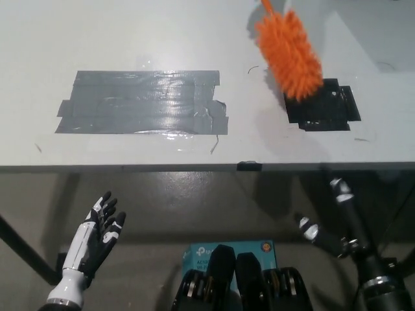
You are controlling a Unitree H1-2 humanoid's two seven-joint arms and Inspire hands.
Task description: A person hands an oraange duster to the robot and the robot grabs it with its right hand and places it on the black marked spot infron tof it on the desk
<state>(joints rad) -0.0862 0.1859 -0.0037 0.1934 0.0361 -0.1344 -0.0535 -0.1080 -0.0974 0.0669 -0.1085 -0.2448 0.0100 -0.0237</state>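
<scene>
The orange duster (289, 53) hangs in the air over the far right part of the desk (130, 39), its bristly head tilted, its handle running out of the picture at the top. Its lower tip overlaps the black marked spot (322, 105) — a patch of black tape near the desk's front edge — though whether it touches the tape I cannot tell. To the left lies a wide patch of grey tape (142, 102), well apart from the black one. Both robot hands sit low, below the desk edge. The white left hand (97, 230) is at lower left, fingers spread and empty. The black right hand (334, 223) is at lower right — fingers apart, gripping nothing.
</scene>
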